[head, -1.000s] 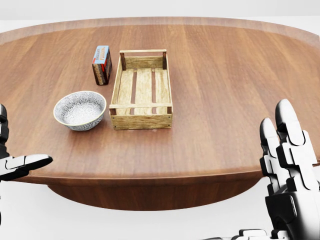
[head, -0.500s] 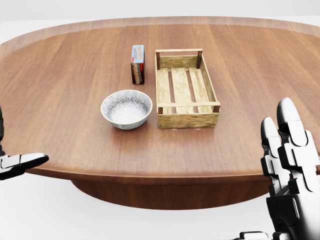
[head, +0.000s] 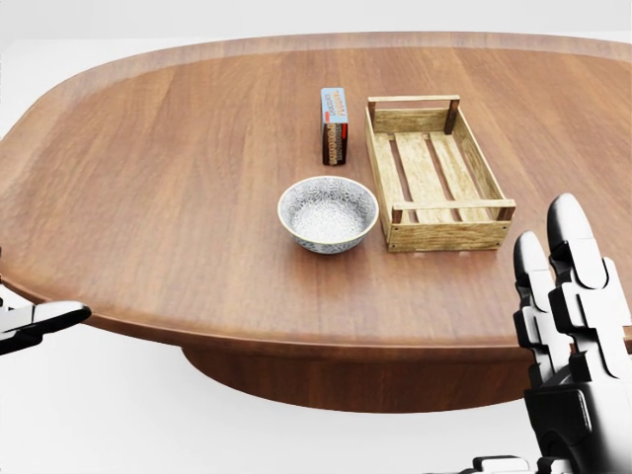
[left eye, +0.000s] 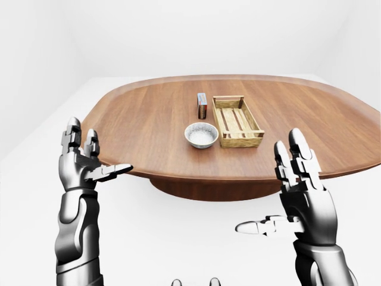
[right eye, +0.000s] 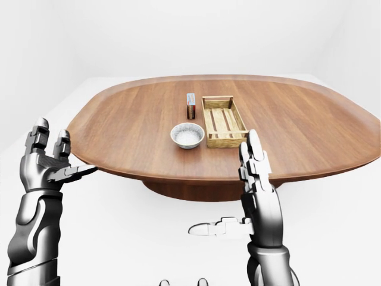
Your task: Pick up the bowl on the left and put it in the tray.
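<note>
bowl [head: 328, 213]: white, grey speckled | tray [head: 437, 173]: pale wood | table [head: 178, 178]: reddish-brown wood

The oval wooden table [head: 148, 197] carries three items, grouped well inside its edges. A patterned bowl [head: 328, 214] stands upright. A slatted wooden tray [head: 449, 235] lies just right of it in the head view. A small box [head: 335, 125] stands above the bowl, beside the tray's upper left corner.

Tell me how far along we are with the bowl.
Nothing done yet: the bowl sits on the table, left of the empty wooden tray in the head view. Nothing in hand: left hand and right hand are open, short of the table edge. Remaining: reach, grasp, lift, set it in the tray.
</note>
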You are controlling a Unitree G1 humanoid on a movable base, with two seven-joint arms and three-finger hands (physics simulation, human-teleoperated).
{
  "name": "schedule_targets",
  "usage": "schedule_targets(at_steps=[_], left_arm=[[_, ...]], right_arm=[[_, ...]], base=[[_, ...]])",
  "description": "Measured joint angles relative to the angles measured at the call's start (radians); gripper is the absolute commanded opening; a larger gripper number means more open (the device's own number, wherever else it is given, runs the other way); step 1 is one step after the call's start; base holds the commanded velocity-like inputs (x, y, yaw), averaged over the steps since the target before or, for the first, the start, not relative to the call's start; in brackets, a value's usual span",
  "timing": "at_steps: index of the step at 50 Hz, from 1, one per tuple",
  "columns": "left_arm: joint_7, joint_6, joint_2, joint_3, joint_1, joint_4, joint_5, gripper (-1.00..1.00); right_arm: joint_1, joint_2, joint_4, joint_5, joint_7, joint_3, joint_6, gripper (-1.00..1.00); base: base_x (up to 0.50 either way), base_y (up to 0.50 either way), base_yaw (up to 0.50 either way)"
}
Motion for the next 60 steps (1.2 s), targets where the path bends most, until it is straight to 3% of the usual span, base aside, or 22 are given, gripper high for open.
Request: schedule_targets(at_steps=[8,60], left_arm=[[-0.001,0.0,-0.002,-0.001,0.002,-0.004,0.001,1.0],[-0.003,0.0,-0.006,-0.003,0.007,-0.018,0.004,1.0]], right_arm=[[-0.006,0.006,-0.004,0.028,-0.006,-0.014,0.0,1.0],[-0.001,0.018,-0.013,0.051,0.004,-0.041,0.0,1.0]], base=[[0.0,0.0,0.0],[0.5,0.02,0.0]])
